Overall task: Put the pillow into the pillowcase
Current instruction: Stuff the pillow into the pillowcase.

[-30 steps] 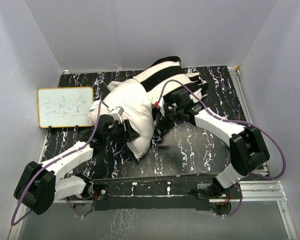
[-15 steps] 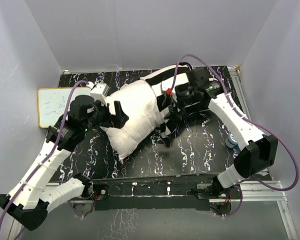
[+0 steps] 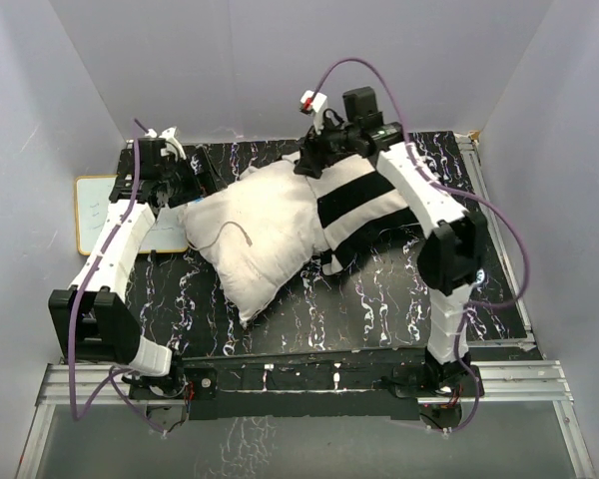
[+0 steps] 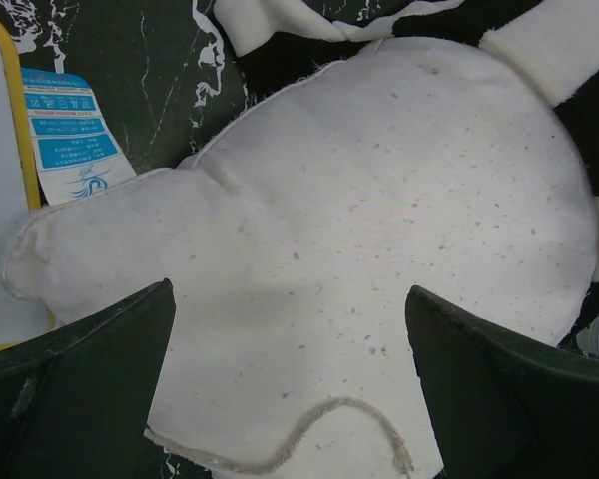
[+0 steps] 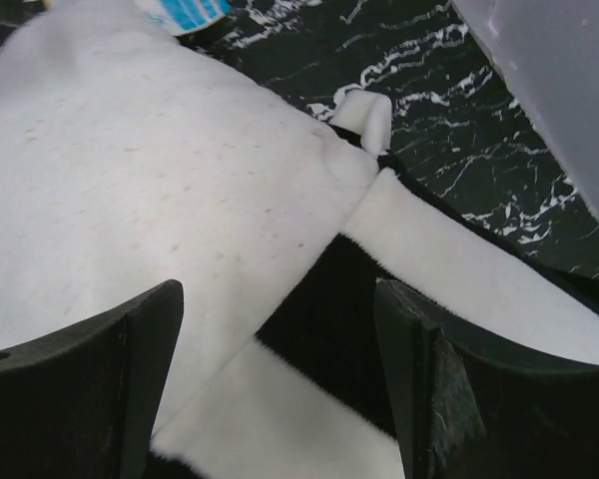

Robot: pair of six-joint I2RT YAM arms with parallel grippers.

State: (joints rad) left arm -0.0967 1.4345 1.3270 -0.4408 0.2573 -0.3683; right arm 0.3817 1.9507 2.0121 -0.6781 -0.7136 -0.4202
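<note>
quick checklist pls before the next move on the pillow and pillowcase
1. Left pincer open and empty: ok, jaws wide above the pillow.
2. Right pincer open and empty: ok.
3. Pillow fully inside the pillowcase: not ok, only its right end is covered.
4. Pillowcase rim in view for a regrasp: ok, it crosses the pillow under the right pincer.
5. Pillow corner clear of the whiteboard: not ok, it overlaps the frame in the left wrist view.
</note>
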